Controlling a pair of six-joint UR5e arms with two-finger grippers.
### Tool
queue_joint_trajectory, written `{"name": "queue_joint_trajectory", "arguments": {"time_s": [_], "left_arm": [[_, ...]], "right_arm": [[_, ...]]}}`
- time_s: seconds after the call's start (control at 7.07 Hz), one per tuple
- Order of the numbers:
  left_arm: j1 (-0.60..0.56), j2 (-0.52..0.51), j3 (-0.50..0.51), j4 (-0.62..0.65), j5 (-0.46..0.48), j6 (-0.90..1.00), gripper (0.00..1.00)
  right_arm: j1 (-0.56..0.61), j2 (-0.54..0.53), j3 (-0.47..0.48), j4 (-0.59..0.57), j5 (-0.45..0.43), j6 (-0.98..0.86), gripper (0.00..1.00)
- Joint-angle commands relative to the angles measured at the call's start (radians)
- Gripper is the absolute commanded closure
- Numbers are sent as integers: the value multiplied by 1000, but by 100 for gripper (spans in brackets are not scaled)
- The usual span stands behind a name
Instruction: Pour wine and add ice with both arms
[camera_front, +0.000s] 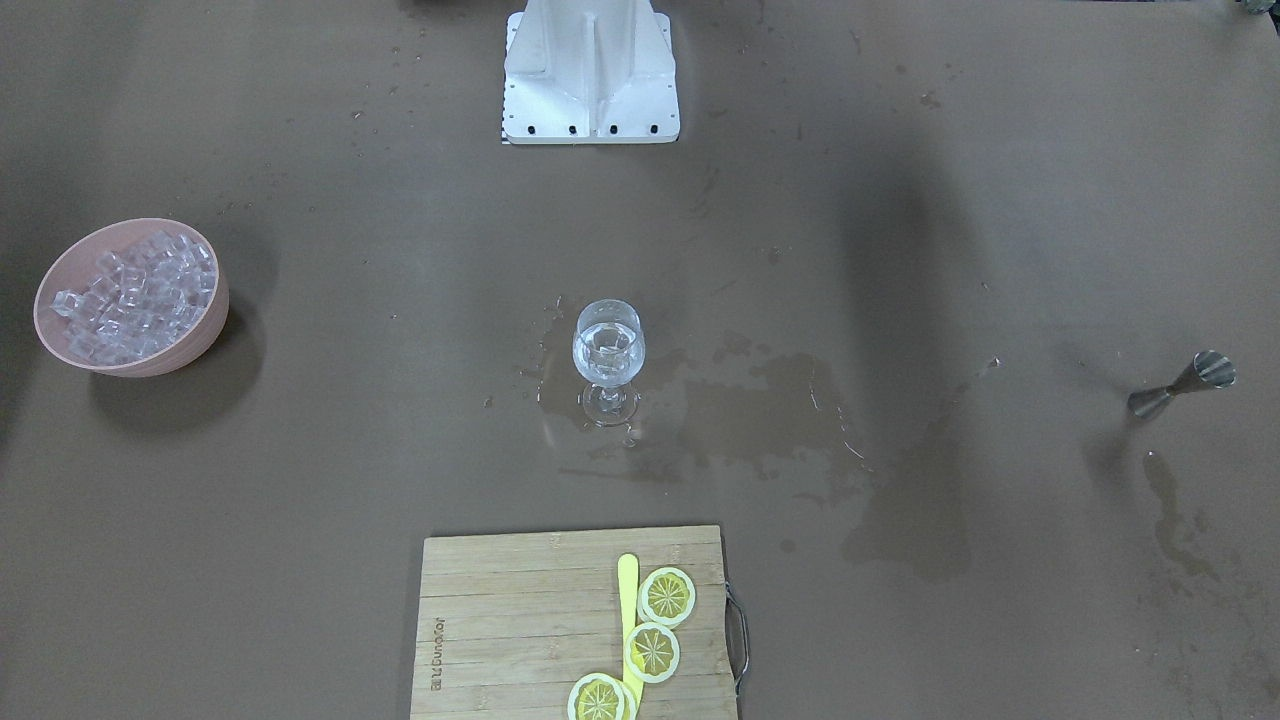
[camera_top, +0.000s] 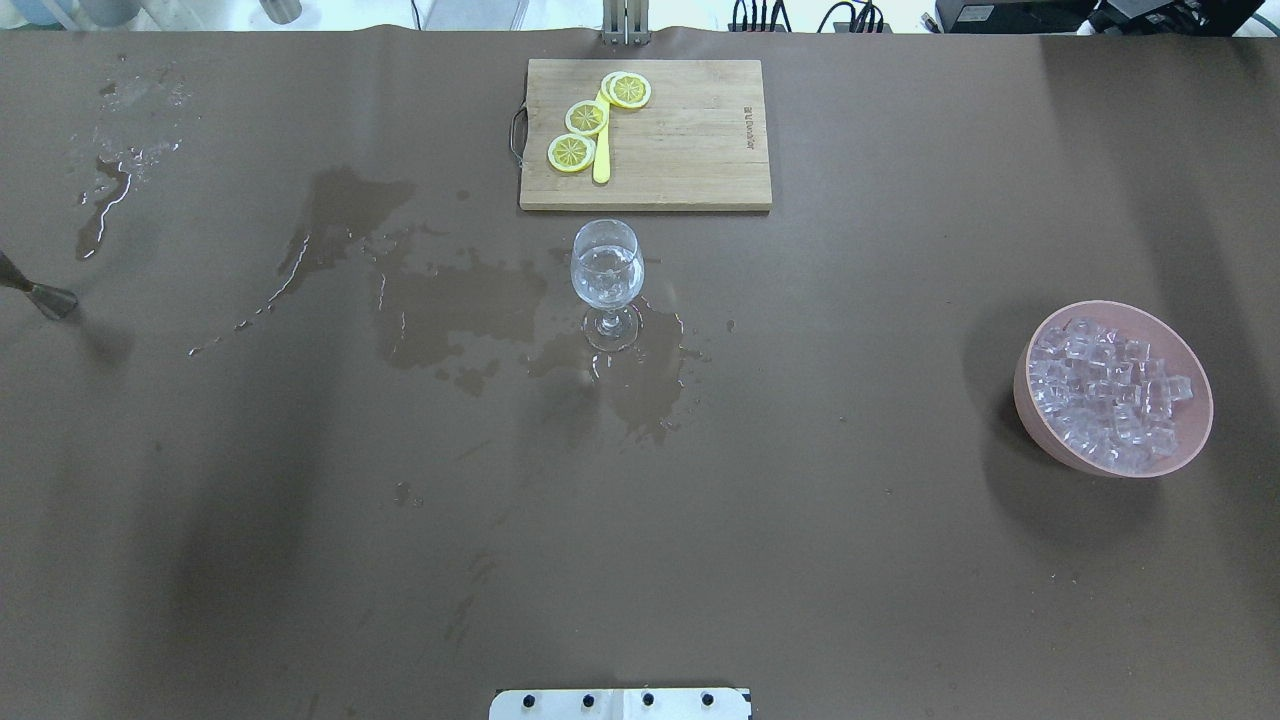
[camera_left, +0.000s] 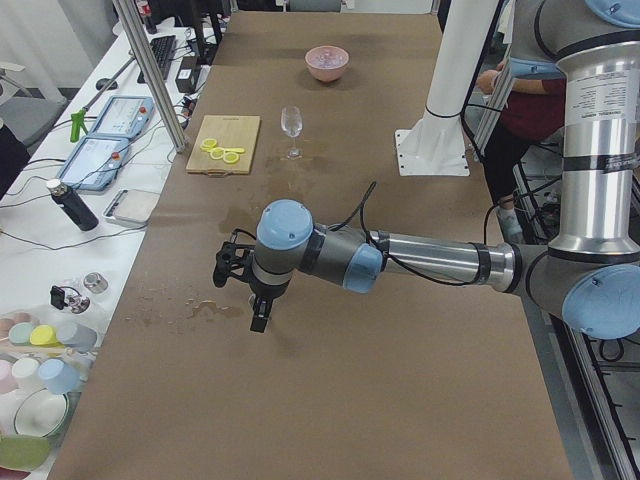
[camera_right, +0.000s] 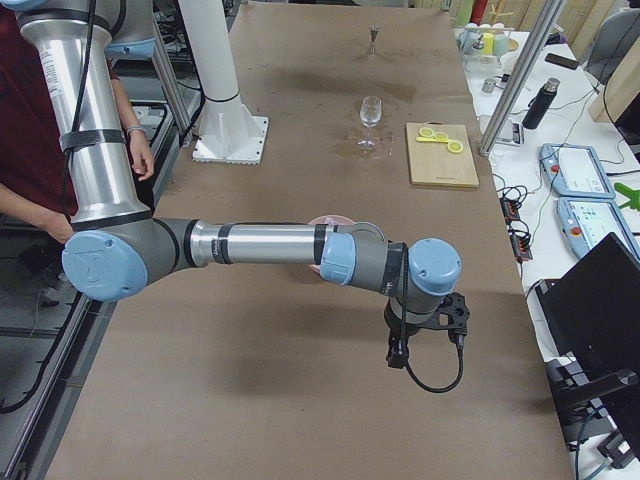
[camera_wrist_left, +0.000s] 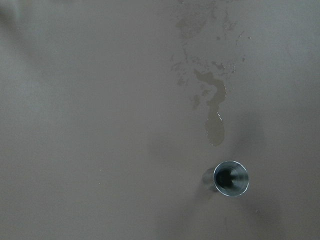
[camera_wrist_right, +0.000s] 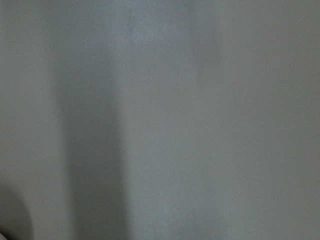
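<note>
The table cover (camera_top: 900, 560) is looking matt, the ice (camera_top: 1110, 395) is glinting glassy, the metal jigger (camera_front: 1183, 385) is gleaming, the board (camera_top: 690, 150) is showing pale wood grain.

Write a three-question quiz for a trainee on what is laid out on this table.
1. True or false: the wine glass stands upright with its foot in a wet patch.
2. How many lemon slices lie on the cutting board?
3. Where is the ice? A) in the pink bowl B) heaped beside the wine glass C) on the cutting board

Key: 1 true; 2 four; 3 A.
</note>
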Motion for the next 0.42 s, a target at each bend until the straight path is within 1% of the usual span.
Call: {"name": "queue_joint_trajectory", "arguments": {"time_s": [0.0, 0.28], "left_arm": [[0, -11, 87, -66, 0, 0, 3], [0, -9, 84, -67, -2, 0, 3]], "right_arm": [[0, -11, 11, 0, 0, 0, 0], [0, -20, 22, 0, 0, 0, 0]]}}
